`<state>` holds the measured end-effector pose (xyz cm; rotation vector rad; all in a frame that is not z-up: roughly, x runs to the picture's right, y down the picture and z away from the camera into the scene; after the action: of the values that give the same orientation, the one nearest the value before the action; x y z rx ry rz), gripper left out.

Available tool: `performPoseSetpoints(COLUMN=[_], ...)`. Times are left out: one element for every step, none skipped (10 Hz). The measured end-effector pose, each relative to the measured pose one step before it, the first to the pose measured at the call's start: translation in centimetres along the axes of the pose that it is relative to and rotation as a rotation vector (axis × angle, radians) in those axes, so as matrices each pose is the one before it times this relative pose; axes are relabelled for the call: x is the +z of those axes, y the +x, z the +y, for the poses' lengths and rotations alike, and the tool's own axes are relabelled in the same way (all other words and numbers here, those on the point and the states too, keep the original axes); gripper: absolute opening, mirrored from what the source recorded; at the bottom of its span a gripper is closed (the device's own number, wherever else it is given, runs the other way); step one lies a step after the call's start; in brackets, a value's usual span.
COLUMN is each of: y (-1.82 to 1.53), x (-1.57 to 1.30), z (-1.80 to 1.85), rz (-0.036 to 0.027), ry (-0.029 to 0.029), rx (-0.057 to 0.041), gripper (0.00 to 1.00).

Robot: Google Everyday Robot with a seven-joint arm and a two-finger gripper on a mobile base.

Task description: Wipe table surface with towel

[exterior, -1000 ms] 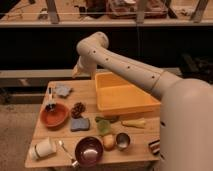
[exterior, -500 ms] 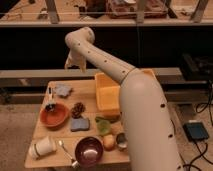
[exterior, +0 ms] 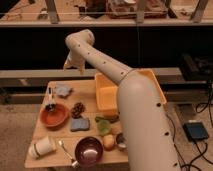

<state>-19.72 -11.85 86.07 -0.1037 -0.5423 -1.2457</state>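
On the bench (exterior: 85, 90), found a crowd of things, with bare planks mostly along the far side and the left edge. Saw the arm (exterior: 135, 105) rise from the near right and bend back over the far side. Noted the yellow bin (exterior: 106, 95) at the far right and the red bowl (exterior: 54, 116) left of centre. Spotted the gripper (exterior: 73, 61) hanging in the air above the far edge, well clear of the wood, fingers apart and holding nothing. Located the towel (exterior: 63, 90) in the far left corner, lying on the bench just behind the bowl, below and slightly left of the gripper, untouched.

Judged the step in hand to be the reach for the towel, with no wiping yet begun. Judged it best to lower straight onto the middle of the cloth, pinch a raised wrinkle rather than a thin edge, and keep off the bowl's rim. Thought it wise to wipe afterwards toward bare wood, away from the clutter.

Read the towel's long axis as lying roughly left to right along the far edge. Made out no clear end or direction of pointing in so crumpled a shape.
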Motion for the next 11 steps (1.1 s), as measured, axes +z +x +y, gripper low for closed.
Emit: performPoseSetpoints(y=[-0.614,-0.765,-0.896,-0.309,0.128,0.285,0.049,-0.093,0.082,0.22,0.159], x=[1.682,1.579,1.244,0.533,0.1,-0.082,-0.008,0.144,0.283,0.779,1.008], z=[-1.34,-1.335,-1.278,-0.499,0.096,0.242,0.046,-0.033,-0.023,0.279,0.27], rz=[-0.00897,-0.00808,-0.0095,-0.00153,0.0044,0.00572,0.0004,-0.00355,-0.00865,-0.00463,-0.00414], ry=[-0.00196,-0.00861,-0.00627,-0.00399,-0.00507,-0.00224,-0.00064,-0.00151,-0.00637,-0.00963,-0.00832], rx=[0.05228,0.0453,0.03109,0.01748,0.00335,0.00169,0.0008,0.00105,0.01013,0.01083,0.0096], gripper=[0.63,0.63,0.63,0.63,0.63,0.63,0.63,0.63,0.63,0.63,0.63])
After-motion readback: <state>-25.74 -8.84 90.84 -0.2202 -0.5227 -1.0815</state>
